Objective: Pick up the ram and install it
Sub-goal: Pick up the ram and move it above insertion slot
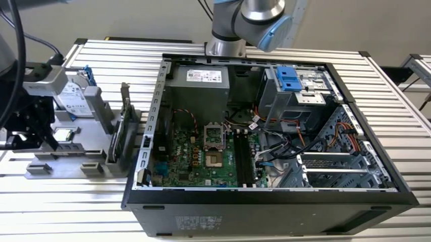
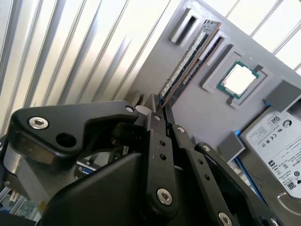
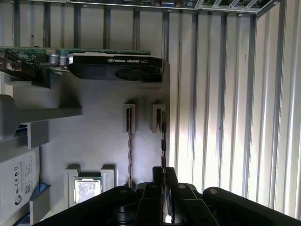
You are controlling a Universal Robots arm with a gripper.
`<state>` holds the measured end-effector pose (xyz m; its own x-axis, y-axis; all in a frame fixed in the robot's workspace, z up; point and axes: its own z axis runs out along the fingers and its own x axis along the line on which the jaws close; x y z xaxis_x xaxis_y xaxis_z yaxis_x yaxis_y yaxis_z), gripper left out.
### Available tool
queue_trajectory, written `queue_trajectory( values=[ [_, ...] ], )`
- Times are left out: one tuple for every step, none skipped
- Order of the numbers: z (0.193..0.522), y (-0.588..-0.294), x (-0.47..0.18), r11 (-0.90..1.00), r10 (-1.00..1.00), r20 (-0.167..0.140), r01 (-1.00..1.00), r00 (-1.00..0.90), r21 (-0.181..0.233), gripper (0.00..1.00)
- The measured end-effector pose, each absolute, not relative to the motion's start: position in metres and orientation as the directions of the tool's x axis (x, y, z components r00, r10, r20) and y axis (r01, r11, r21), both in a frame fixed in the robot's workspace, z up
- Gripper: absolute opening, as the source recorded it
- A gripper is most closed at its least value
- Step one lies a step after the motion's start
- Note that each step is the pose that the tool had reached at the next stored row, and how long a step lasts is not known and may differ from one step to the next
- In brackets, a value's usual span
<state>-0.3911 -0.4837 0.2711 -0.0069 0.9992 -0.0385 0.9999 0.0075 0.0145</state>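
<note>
The ram [image 2: 188, 61] is a long thin board held on its edge above two grey holder slots of the fixture tray [image 2: 197, 117]. In the first wrist view the ram [image 3: 163, 139] runs straight down between my fingers. My gripper [image 2: 161, 104] sits at the ram's near end, its two black fingers [image 2: 154, 117] pressed close on either side of the board. Seen in the first wrist view, the gripper [image 3: 163, 173] grips the board's edge. In the exterior view the gripper's black body [image 1: 23, 133] hangs over the tray at the exterior view's left.
A silver CPU [image 2: 237, 79] and a hard drive [image 2: 277, 146] lie in the tray beside the ram. A graphics card [image 3: 113, 63] stands at the tray's far end. The open computer case [image 1: 269, 196] shows its motherboard with long black memory slots [image 1: 244, 156].
</note>
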Motion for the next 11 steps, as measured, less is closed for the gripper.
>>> queue_trajectory(
  values=[
    [0.2716,-0.4837,-0.3911,0.008,0.999,-0.038,1.000,-0.007,0.015,0.00],
    [0.2721,-0.4837,-0.3911,0.008,0.999,-0.038,1.000,-0.007,0.015,0.00],
    [0.2727,-0.4837,-0.3911,0.008,0.999,-0.038,1.000,-0.007,0.015,0.00],
    [0.2733,-0.4837,-0.3911,0.008,0.999,-0.039,1.000,-0.007,0.014,0.00],
    [0.2739,-0.4837,-0.3911,0.008,0.999,-0.039,1.000,-0.007,0.015,0.00],
    [0.2745,-0.4837,-0.3911,0.008,0.999,-0.039,1.000,-0.007,0.015,0.00],
    [0.2752,-0.4837,-0.3911,0.008,0.999,-0.039,1.000,-0.007,0.014,0.00],
    [0.2760,-0.4837,-0.3911,0.008,0.999,-0.039,1.000,-0.007,0.015,0.00],
    [0.2770,-0.4837,-0.3911,0.007,0.999,-0.039,1.000,-0.007,0.015,0.00],
    [0.2778,-0.4837,-0.3911,0.008,0.999,-0.039,1.000,-0.007,0.015,0.00],
    [0.2787,-0.4837,-0.3911,0.007,0.999,-0.039,1.000,-0.007,0.014,0.00]
  ],
)
